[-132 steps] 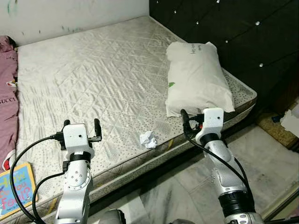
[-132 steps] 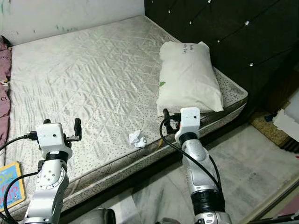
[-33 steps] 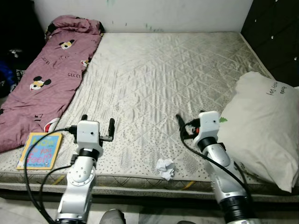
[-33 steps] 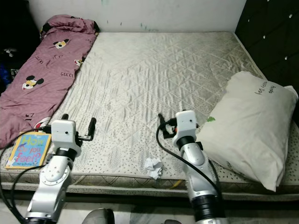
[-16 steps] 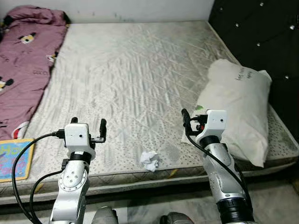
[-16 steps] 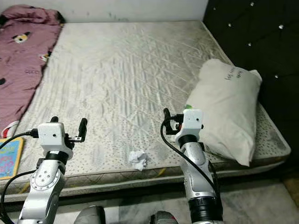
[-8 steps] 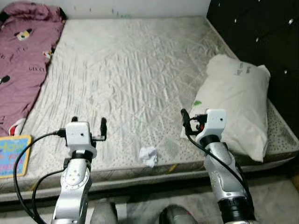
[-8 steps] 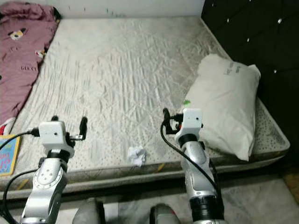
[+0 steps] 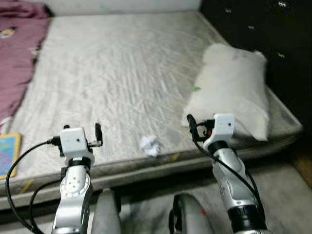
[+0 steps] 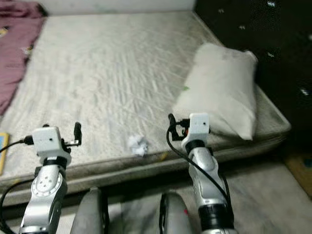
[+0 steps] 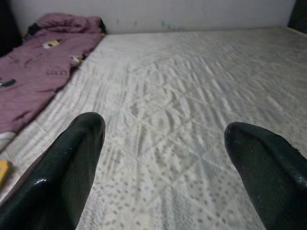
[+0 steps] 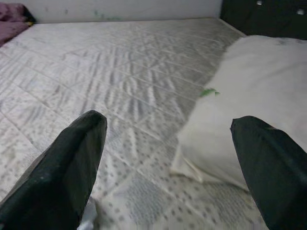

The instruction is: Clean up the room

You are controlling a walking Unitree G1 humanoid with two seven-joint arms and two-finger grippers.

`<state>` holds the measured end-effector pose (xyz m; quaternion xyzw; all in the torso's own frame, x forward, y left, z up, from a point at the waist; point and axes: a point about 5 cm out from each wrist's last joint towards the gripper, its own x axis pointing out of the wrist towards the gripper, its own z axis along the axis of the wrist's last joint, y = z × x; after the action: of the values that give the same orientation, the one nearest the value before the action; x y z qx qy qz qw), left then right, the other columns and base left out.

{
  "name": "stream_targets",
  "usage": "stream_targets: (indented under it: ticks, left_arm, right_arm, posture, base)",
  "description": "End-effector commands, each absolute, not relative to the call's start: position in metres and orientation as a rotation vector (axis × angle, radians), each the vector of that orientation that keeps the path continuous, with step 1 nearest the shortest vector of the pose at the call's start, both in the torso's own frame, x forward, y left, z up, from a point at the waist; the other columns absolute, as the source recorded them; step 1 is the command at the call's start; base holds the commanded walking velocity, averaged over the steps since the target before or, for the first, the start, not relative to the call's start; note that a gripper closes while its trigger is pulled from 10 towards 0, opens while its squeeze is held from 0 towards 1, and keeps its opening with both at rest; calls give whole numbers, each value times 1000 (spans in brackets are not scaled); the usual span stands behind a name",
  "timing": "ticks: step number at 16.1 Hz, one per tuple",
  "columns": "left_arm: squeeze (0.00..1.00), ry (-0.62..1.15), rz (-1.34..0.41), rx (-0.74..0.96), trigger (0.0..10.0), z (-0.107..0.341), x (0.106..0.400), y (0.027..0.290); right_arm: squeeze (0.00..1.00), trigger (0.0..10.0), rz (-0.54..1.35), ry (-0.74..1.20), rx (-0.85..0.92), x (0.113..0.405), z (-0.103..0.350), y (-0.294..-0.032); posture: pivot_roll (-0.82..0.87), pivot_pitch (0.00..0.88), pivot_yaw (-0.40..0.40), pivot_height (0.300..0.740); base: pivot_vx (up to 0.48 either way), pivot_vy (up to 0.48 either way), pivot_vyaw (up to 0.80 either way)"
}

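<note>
Cleanup barely begun, by my judgement. My left gripper point(image 9: 84, 134) and right gripper point(image 9: 201, 126) hover over the mattress point(image 9: 117, 63) edge, fingers spread, holding nothing. The crumpled paper point(image 9: 150, 145) lies between them near the edge; pillow point(image 9: 231, 92) untouched.

Head stereo downward; wrists along mattress point(image 9: 122, 73)

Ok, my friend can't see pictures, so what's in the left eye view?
A crumpled paper ball lies near the front edge of a bare mattress, between the robot's open left tool and right tool. A white pillow lies at the right.
</note>
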<state>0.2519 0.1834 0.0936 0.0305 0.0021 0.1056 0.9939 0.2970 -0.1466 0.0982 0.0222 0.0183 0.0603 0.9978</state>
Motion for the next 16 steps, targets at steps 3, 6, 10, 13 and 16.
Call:
stream_targets:
  ticks: [3, 6, 10, 13, 16]
  left_arm:
    - [0, 38, 251, 49, 10000, 89, 252, 186]
    - [0, 57, 272, 23, 10000, 87, 252, 188]
    - [0, 61, 273, 16, 10000, 86, 252, 187]
    - [0, 63, 275, 10, 10000, 87, 252, 186]
    - [0, 66, 276, 9, 10000, 86, 252, 187]
  right_arm:
    - [0, 10000, 138, 58, 35, 298, 95, -145]
    - [0, 10000, 157, 61, 25, 298, 94, -143]
    - [0, 10000, 193, 66, 17, 298, 94, -139]
    - [0, 10000, 204, 75, 20, 298, 93, -139]
    - [0, 10000, 212, 81, 26, 298, 92, -137]
  posture:
    - [-28, 134, -33, 641]
    - [-29, 135, -35, 641]
    - [-30, 138, -39, 641]
    - [-28, 150, -46, 641]
    - [-25, 147, -46, 641]
  base:
    - [0, 0, 0]
    - [0, 0, 0]
    - [0, 0, 395]
    - [0, 0, 265]
    - [0, 0, 0]
